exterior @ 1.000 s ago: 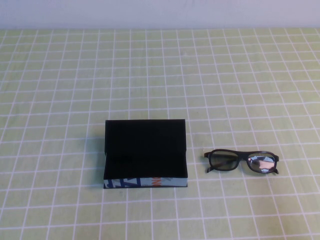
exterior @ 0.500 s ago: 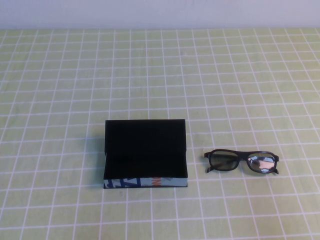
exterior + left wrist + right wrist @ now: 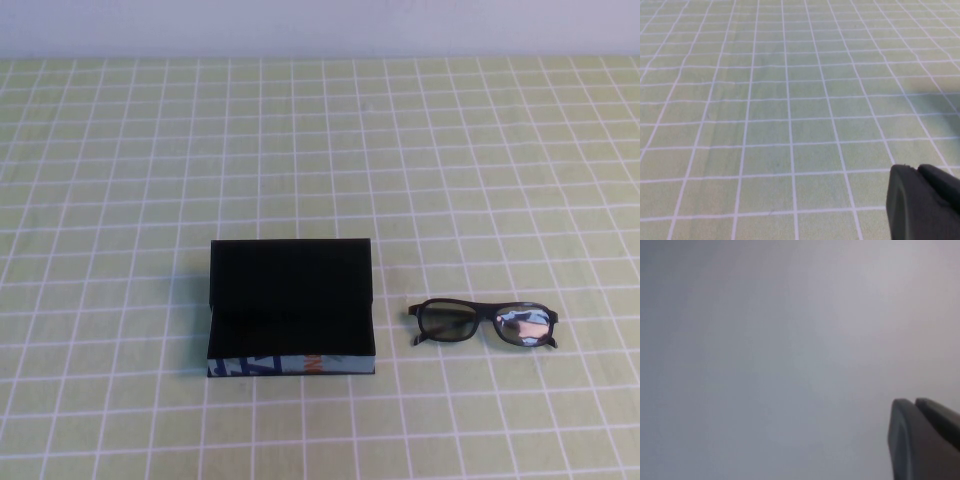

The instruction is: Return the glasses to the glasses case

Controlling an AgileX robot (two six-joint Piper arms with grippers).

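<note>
The black glasses case [image 3: 291, 308] lies open on the green checked cloth, lid flap raised at the back, its blue, white and orange front edge toward me. The black thick-framed glasses [image 3: 483, 323] lie flat on the cloth just to its right, a small gap between them. Neither arm shows in the high view. My left gripper [image 3: 914, 169] hangs shut over bare cloth, nothing between its fingers. In the right wrist view my right gripper [image 3: 913, 401] is shut and empty against a plain grey-white background.
The green cloth with white grid lines [image 3: 320, 150] covers the whole table up to a pale wall [image 3: 320, 25] at the back. Nothing else stands on it.
</note>
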